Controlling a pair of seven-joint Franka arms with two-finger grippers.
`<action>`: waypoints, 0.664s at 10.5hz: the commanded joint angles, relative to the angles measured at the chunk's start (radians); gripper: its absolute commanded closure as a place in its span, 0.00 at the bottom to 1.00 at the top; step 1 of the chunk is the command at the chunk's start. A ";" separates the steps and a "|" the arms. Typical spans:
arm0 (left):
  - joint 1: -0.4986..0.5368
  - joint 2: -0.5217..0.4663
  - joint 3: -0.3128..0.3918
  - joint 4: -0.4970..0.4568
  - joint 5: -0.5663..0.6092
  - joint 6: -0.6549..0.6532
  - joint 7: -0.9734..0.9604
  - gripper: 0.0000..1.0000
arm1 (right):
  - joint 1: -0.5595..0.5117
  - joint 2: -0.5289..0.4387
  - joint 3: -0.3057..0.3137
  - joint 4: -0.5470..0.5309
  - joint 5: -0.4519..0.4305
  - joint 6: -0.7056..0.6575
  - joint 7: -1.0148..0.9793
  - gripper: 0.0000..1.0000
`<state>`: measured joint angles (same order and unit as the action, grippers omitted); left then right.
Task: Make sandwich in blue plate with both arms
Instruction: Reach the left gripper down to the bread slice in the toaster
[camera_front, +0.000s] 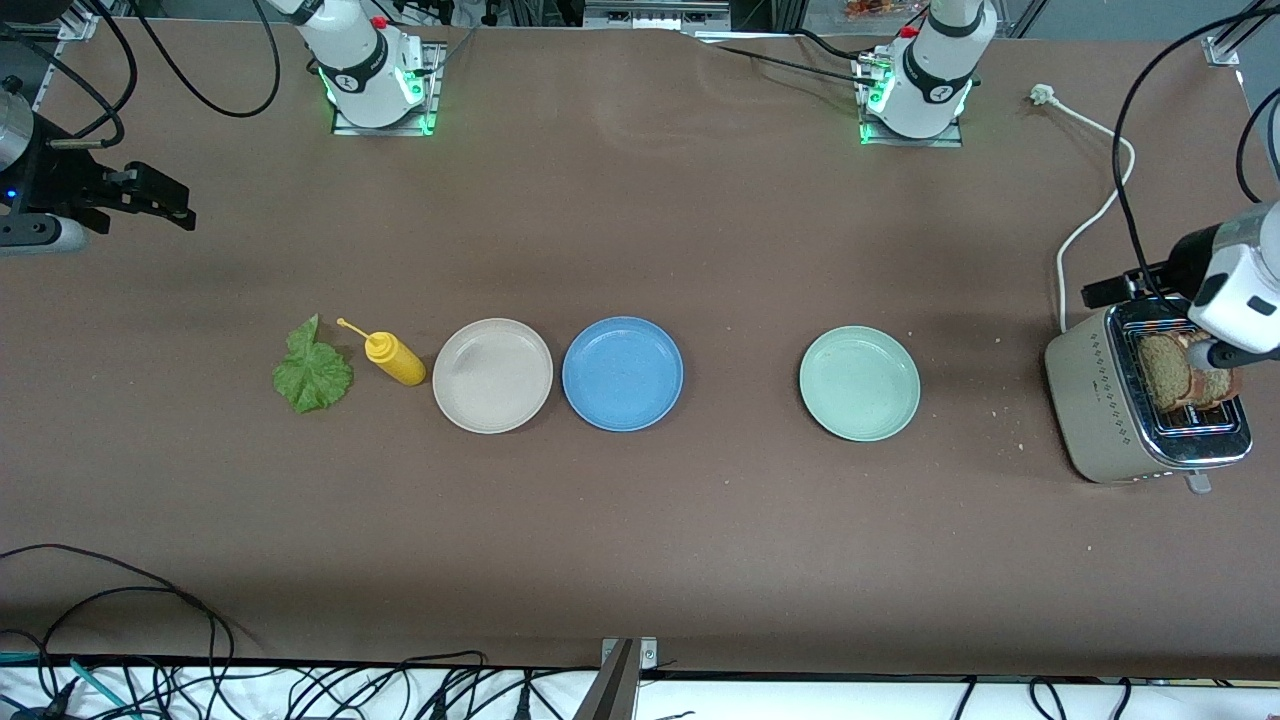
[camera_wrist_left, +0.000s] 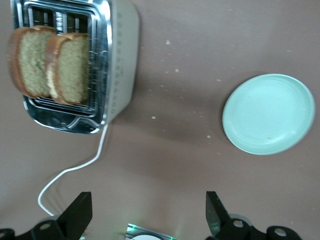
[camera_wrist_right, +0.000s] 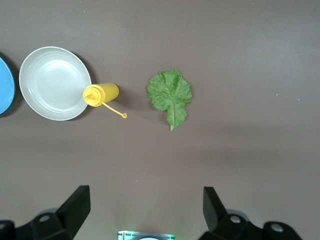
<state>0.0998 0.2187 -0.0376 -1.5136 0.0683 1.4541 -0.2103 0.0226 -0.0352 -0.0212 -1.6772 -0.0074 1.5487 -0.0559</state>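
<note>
Worktop (camera_front: 640, 520): I see a brown surface with three plates in a row, nothing built yet.
Blue plate (camera_front: 622, 373): it sits bare in the middle of the row, touching or just beside the beige plate (camera_front: 492, 375), with the pale green plate (camera_front: 859, 382) well apart toward the left arm's end.
Bread slices (camera_front: 1180, 372): two brown slices stand upright on edge in the slots of the toaster (camera_front: 1120, 420) at the left arm's end of the worktop.
Lettuce leaf (camera_front: 312, 372): it lies flat at the right arm's end, beside the yellow squeeze bottle (camera_front: 394, 359), which lies on its side next to the beige plate.
Left hand (camera_wrist_left: 148, 212): fingers spread wide, holding nothing, up in the air over the toaster end; its wrist view looks down on the toaster and the pale green plate.
Right hand (camera_wrist_right: 145, 209): fingers spread wide, holding nothing, up in the air over the lettuce end of the worktop.
Relation that matters: I judge the bread is the left arm's job and the leaf the right arm's, since each hand is at its own item's end and the blue plate lies between them.
Bread axis: the slices stand upright side by side, so I would likely grip one across its thickness from above.
</note>
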 joint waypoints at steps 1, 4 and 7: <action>0.064 0.121 -0.007 0.104 0.074 0.000 0.017 0.00 | -0.003 0.008 0.000 0.024 0.012 -0.018 -0.008 0.00; 0.098 0.198 -0.008 0.118 0.153 0.127 0.035 0.00 | -0.003 0.008 0.000 0.024 0.012 -0.019 -0.008 0.00; 0.146 0.261 -0.008 0.115 0.151 0.267 0.141 0.00 | -0.003 0.008 -0.002 0.024 0.012 -0.019 -0.008 0.00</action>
<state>0.2106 0.4266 -0.0366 -1.4410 0.1945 1.6682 -0.1477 0.0224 -0.0346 -0.0218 -1.6765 -0.0074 1.5483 -0.0559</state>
